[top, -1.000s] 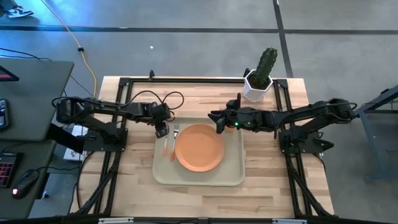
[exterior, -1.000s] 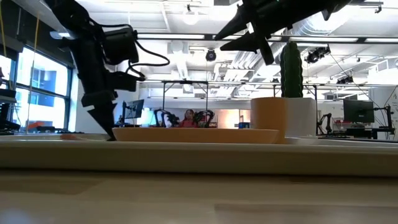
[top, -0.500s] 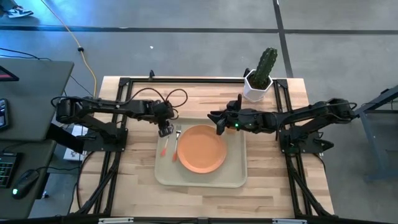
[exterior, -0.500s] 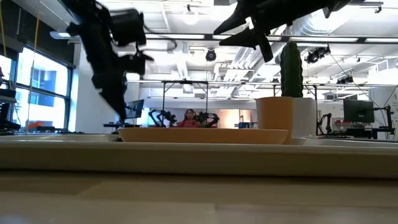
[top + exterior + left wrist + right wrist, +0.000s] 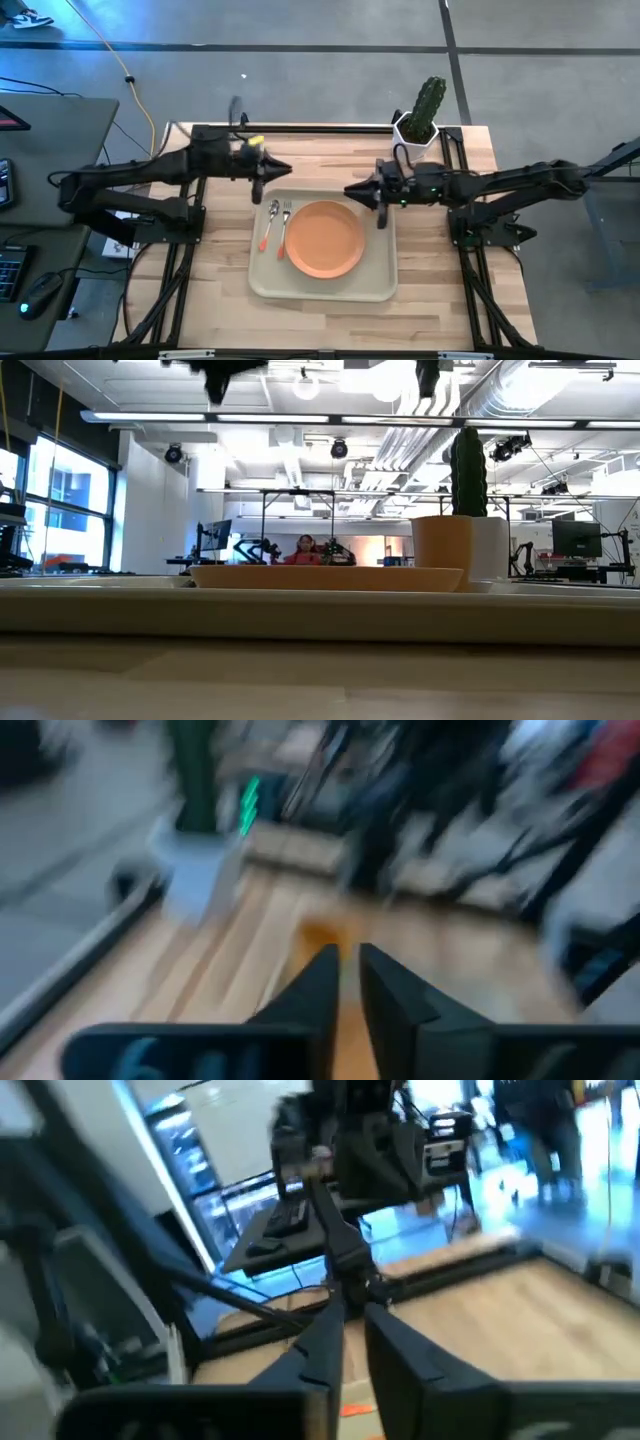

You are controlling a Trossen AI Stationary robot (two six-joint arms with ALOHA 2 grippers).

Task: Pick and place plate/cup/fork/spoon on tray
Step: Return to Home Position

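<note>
The beige tray (image 5: 375, 285) lies mid-table. On it are the orange plate (image 5: 322, 238) and, at its left end, the spoon (image 5: 270, 222) and the fork (image 5: 283, 225), lying side by side. In the low view the orange cup (image 5: 437, 550) stands upright beyond the plate; in the high view my right arm hides it. My left gripper (image 5: 285, 170) is shut on nothing and hangs high above the table beyond the tray's far left corner. My right gripper (image 5: 347, 190) hovers over the tray's far edge, also shut on nothing.
A white pot with a cactus (image 5: 415, 140) stands at the table's far right, behind my right arm. Black frame rails (image 5: 300, 128) run along the table's far edge and sides. Bare wood (image 5: 320, 320) shows nearer than the tray.
My left gripper has risen from the tray's left end and moved toward the far side and slightly right; the spoon now lies on the tray beside the fork. My right gripper has risen out of the low view and shifted slightly toward the table's right.
</note>
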